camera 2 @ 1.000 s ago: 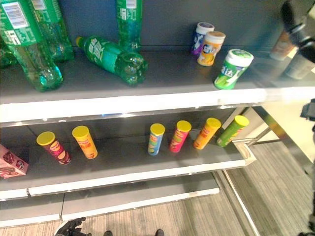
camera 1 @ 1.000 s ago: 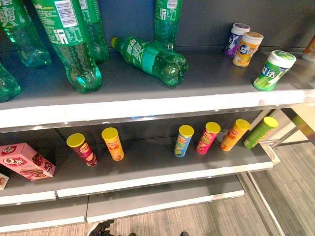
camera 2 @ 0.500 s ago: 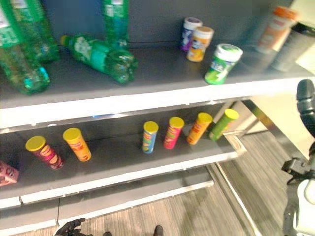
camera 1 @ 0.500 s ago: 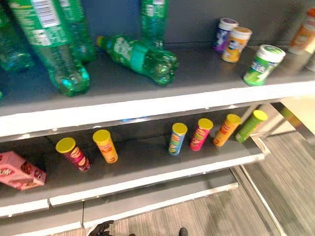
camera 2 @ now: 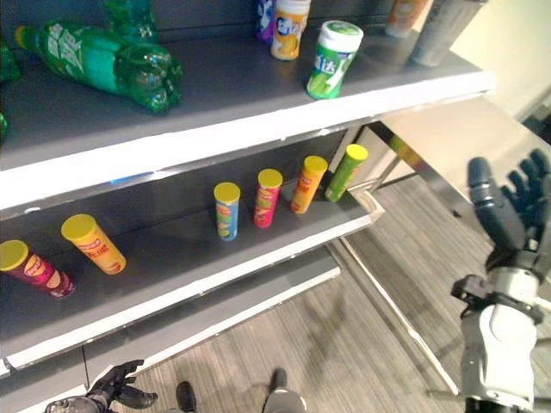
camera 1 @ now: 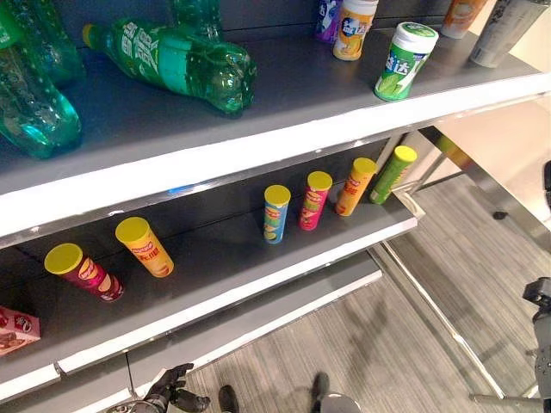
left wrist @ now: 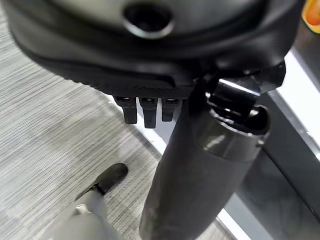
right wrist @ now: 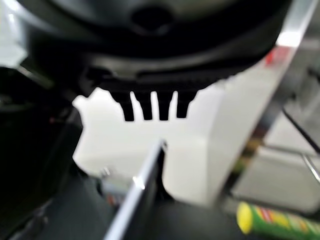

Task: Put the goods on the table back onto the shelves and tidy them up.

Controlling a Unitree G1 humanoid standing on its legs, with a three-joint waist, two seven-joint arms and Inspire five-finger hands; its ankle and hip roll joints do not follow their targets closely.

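Observation:
Tall chip cans with yellow lids stand on the lower shelf (camera 1: 258, 275): a dark red one (camera 1: 83, 272), an orange one (camera 1: 145, 247), then blue (camera 1: 275, 213), pink (camera 1: 315, 200), orange (camera 1: 355, 185) and green (camera 1: 393, 174). On the upper shelf (camera 1: 284, 120) a green bottle (camera 1: 172, 60) lies on its side beside upright ones (camera 1: 34, 103). Gum jars stand there too, a green one (camera 1: 405, 60) and an orange one (camera 1: 355, 26). My left hand (camera 2: 116, 387) hangs low near the floor, open and empty. My right hand (camera 2: 508, 206) is raised at the right, fingers straight, empty.
A pink box (camera 1: 13, 329) sits at the lower shelf's left end. A silver can (camera 1: 508, 30) stands at the upper shelf's right end. A metal floor rail (camera 1: 448, 318) runs out from the shelf's right corner over grey floor (camera 1: 387, 344).
The camera has swung right and down, so the shelves shifted up and left in view. My right hand has come down into the right eye view, fingers spread.

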